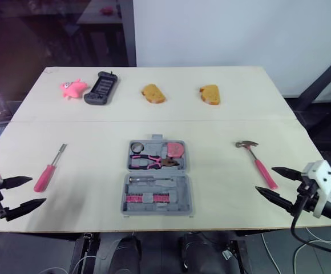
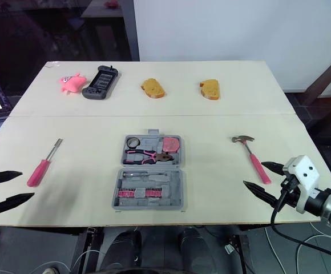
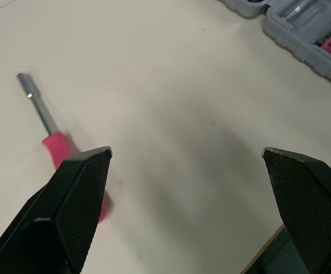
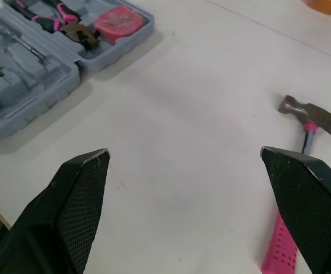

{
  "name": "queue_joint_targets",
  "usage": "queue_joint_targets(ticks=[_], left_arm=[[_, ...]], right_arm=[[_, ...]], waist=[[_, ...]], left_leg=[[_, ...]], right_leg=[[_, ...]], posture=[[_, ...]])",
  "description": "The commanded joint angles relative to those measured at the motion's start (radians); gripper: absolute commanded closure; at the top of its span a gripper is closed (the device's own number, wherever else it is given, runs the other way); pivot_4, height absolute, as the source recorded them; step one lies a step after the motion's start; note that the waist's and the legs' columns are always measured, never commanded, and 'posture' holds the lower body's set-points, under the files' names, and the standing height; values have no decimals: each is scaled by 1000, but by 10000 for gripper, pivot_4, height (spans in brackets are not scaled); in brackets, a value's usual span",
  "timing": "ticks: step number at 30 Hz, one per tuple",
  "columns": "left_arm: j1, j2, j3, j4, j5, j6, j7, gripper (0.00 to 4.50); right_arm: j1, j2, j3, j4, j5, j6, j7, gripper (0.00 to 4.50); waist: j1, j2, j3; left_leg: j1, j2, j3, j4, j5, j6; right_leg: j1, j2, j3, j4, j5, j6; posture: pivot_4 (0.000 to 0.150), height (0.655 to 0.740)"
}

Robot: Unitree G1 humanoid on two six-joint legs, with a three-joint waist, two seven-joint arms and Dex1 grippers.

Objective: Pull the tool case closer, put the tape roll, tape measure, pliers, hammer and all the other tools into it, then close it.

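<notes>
Hammer point(image 1: 259, 162) lies lengthwise, head away from the robot, near the open right end effector point(image 1: 266, 180). Screwdriver point(image 1: 50, 167) points its shaft away, its handle partly hidden by the open left end effector point(image 1: 37, 190).

We log the table point(image 1: 211, 125) as plain cream. Tool case point(image 1: 157, 194) is grey all over. Inside it we see a pink tape measure point(image 1: 176, 149), a black tape roll point(image 1: 137, 148), pliers point(image 1: 148, 162) with pink-and-black handles, and a pink row of bits point(image 1: 147, 198). Hammer point(image 1: 259, 162): pink dotted handle, dark metal head. Screwdriver point(image 1: 47, 174): pink handle, silver shaft. Toy point(image 1: 72, 88) is pink, controller point(image 1: 101, 88) is black, and both bread pieces point(image 1: 153, 93) point(image 1: 209, 94) are orange-yellow. Left claw point(image 1: 38, 190) and right claw point(image 1: 265, 179) are black, and their pads point(image 3: 83, 200) have a fine cross-hatch.
</notes>
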Motion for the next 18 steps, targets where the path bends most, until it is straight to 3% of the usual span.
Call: queue_joint_targets(ticks=[1, 6, 10, 18], left_arm=[[9, 7, 25, -8, -18, -21, 4, 301], [-62, -42, -27, -32, -18, -46, 77, 301], [-96, -120, -100, -142, -32, -5, 153, 301], [-86, -228, -299, -492, -87, 79, 234, 301]], right_arm=[[-7, -19, -11, -10, -8, -17, 8, 0], [9, -14, -8, -73, -11, 46, -39, 0], [-9, 19, 16, -167, -14, 192, -192, 0], [-279, 148, 170, -188, -85, 506, -575, 0]], waist=[[2, 0, 0], [2, 0, 0], [1, 0, 0], [-1, -1, -1]], left_leg=[[0, 0, 0, 0, 0, 0], [0, 0, 0, 0, 0, 0], [0, 0, 0, 0, 0, 0], [0, 0, 0, 0, 0, 0]], right_leg=[[0, 0, 0, 0, 0, 0], [0, 0, 0, 0, 0, 0], [0, 0, 0, 0, 1, 1], [0, 0, 1, 0, 2, 3]], posture=[[1500, 7400], [1500, 7400], [1500, 7400], [1500, 7400]])
